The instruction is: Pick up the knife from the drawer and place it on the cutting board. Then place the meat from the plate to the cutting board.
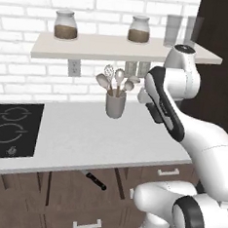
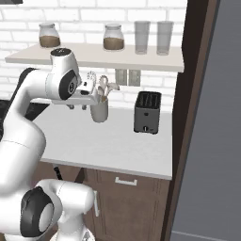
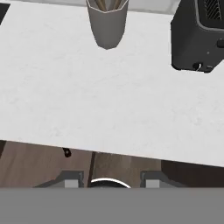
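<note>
The knife (image 1: 95,180) shows its black handle just under the counter's front edge, lying slanted in the dark brown drawer (image 1: 70,188). A small dark bit of the knife (image 3: 66,152) appears in the hand view below the counter edge. My gripper (image 2: 77,106) hangs high over the white counter, in front of the utensil cup, pointing down. Its fingertips (image 3: 72,180) stand apart with nothing between them, so the gripper (image 3: 111,180) is open and well above the knife. The cutting board, the plate and the meat are out of view.
A grey utensil cup (image 1: 115,104) with spoons and a whisk stands at the back of the counter (image 1: 99,139). A black toaster (image 2: 147,113) sits to its right, a black cooktop (image 1: 9,131) to the left. A shelf (image 1: 112,47) with jars hangs above. A tall dark cabinet (image 2: 197,117) bounds the right.
</note>
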Tool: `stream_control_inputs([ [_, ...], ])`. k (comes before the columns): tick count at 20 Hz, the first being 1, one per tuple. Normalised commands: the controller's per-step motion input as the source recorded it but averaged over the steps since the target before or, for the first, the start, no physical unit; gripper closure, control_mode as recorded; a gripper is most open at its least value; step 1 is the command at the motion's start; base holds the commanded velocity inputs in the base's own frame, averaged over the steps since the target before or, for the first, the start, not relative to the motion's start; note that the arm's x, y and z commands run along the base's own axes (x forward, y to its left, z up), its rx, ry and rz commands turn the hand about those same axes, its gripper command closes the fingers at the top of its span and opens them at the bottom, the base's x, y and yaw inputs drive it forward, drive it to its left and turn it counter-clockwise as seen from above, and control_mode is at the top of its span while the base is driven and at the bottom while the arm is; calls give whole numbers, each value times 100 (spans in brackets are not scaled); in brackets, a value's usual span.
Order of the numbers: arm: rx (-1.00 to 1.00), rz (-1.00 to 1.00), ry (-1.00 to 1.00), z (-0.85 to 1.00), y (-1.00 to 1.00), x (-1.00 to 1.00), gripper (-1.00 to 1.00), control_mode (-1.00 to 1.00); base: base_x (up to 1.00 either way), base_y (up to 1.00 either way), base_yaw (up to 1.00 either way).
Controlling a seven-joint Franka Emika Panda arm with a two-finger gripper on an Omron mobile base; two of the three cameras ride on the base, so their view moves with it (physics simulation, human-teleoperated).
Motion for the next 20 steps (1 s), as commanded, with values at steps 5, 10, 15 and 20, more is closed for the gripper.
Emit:
stream_control_inputs([
  [5,0,0,0,-7,0,-37,-100,-100,0,0,0],
  [10,0,0,3,-36,-7,-99,-100,-100,0,0,0],
  [15,-1,-2,2,-66,-3,-87,-100,-100,0,0,0],
  [20,-1,0,0,-60,0,-54,-100,-100,0,0,0],
])
